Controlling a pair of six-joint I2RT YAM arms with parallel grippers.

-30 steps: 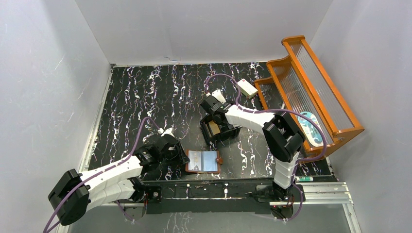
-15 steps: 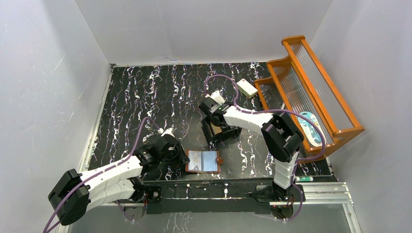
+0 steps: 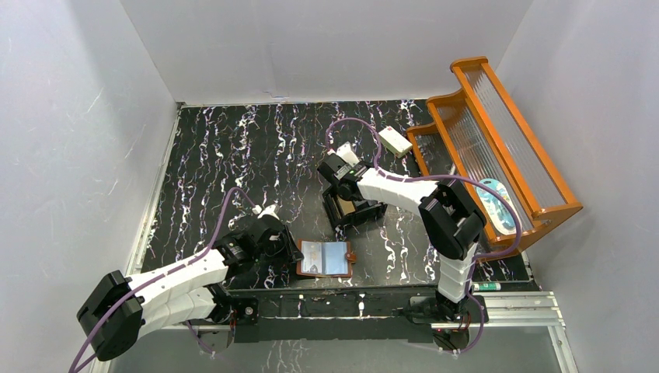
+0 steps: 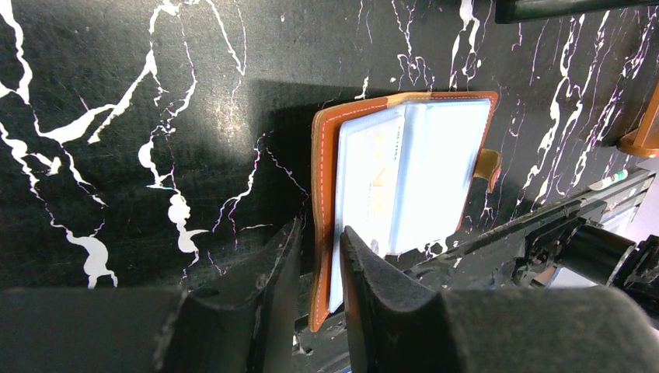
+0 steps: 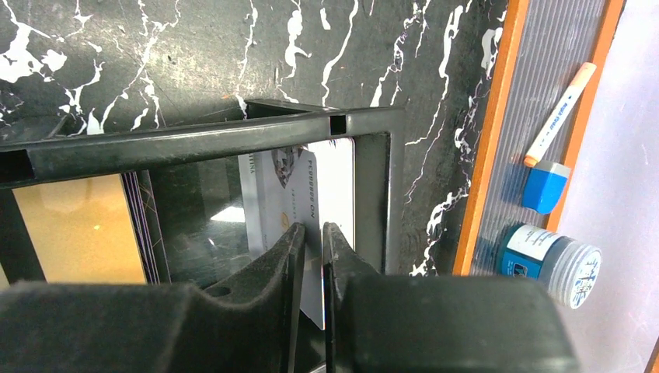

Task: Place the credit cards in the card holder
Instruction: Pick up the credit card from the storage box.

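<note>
Right gripper has its fingers nearly together, pinching a pale grey card that stands upright in the black box, an orange card at its nine o'clock. Left gripper, narrowly parted, straddles the brown cover's edge of the open card holder, lying at the table's six o'clock edge.

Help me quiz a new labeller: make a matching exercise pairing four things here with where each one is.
Things:
1. card holder
2. grey card
3. blue eraser
4. white block

Places:
A. inside the orange tray
B. standing in the black box
C. lying open at the table's near edge
D. on the table, beside the tray

Pairs: 1-C, 2-B, 3-A, 4-D
</note>
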